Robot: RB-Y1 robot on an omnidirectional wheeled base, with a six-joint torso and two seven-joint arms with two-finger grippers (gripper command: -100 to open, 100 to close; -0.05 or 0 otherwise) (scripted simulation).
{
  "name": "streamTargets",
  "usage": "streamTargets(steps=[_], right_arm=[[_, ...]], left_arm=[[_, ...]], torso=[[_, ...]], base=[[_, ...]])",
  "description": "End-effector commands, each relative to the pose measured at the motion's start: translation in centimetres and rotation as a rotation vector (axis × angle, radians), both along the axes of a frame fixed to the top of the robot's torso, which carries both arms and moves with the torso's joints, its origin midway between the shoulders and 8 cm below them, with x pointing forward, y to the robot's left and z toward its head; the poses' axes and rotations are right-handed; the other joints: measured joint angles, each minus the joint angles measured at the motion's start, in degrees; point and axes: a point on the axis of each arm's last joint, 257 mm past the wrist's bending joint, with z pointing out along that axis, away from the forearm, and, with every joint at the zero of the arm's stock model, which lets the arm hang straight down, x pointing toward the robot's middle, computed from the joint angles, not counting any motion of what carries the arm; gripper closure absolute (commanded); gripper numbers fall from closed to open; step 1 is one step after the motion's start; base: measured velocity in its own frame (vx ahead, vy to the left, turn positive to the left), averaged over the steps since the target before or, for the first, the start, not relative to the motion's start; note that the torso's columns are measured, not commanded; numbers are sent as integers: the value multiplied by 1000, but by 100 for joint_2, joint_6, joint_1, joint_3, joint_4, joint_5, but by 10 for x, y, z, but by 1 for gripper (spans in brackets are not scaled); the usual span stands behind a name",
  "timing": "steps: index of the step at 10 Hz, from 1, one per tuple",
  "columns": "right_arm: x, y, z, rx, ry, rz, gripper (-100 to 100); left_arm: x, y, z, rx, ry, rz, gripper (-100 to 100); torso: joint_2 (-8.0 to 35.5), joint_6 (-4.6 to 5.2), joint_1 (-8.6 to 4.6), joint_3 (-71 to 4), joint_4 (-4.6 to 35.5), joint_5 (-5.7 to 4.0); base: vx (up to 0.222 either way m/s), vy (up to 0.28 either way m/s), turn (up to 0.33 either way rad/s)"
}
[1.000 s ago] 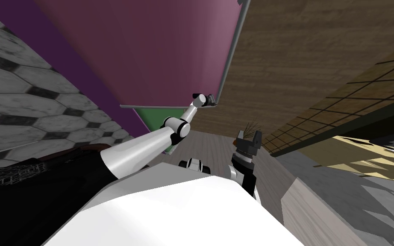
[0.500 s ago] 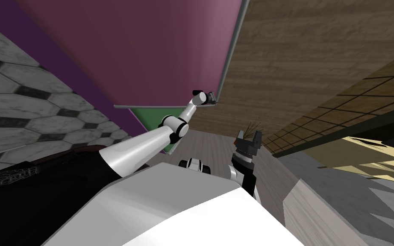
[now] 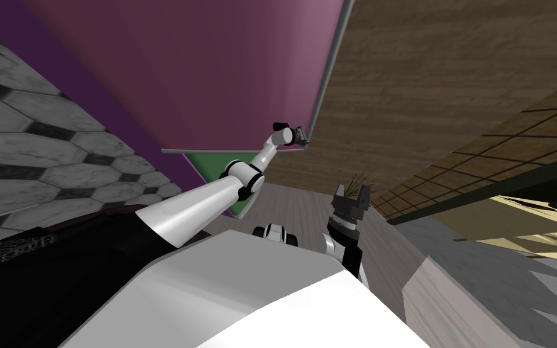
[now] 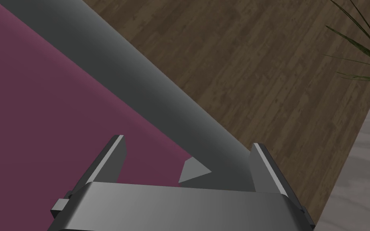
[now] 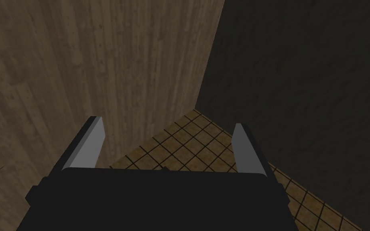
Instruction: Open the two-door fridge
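Observation:
The fridge door (image 3: 223,72) is a large maroon panel with a grey bar (image 3: 325,72) running down its free edge. My left gripper (image 3: 302,136) is at the door's lower corner, right at that bar. In the left wrist view the grey bar (image 4: 152,92) crosses the maroon door face (image 4: 39,100) on a diagonal. It passes between the fingers of my left gripper (image 4: 188,142), which stand open around it, closer to one blade. My right gripper (image 3: 351,192) hangs open in front of my chest, with nothing between its fingers (image 5: 92,140).
A green panel (image 3: 220,166) shows under the door's lower edge. Thin plant leaves (image 3: 359,177) rise beside the right gripper against a brown wood-plank wall (image 3: 428,78). Grey hexagon tiles (image 3: 41,151) lie to the left, with a dark mesh object (image 3: 11,251) below them.
My left hand has crept slightly up and outward along the door's corner. The door's lower edge now reaches a little further left. The right arm has not moved.

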Motion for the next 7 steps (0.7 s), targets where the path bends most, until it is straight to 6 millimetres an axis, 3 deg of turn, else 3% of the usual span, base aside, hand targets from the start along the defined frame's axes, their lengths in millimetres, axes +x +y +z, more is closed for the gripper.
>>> streamTargets(steps=[1, 7], right_arm=[[0, 0, 0, 0, 0, 0, 0], [0, 0, 0, 0, 0, 0, 0]], left_arm=[[-6, -3, 6, -4, 5, -8, -100], [-17, -18, -3, 15, 33, -28, -100]], torso=[[2, 2, -1, 1, 0, -1], [3, 0, 0, 2, 1, 0]], base=[[17, -5, 17], [13, -3, 13]])
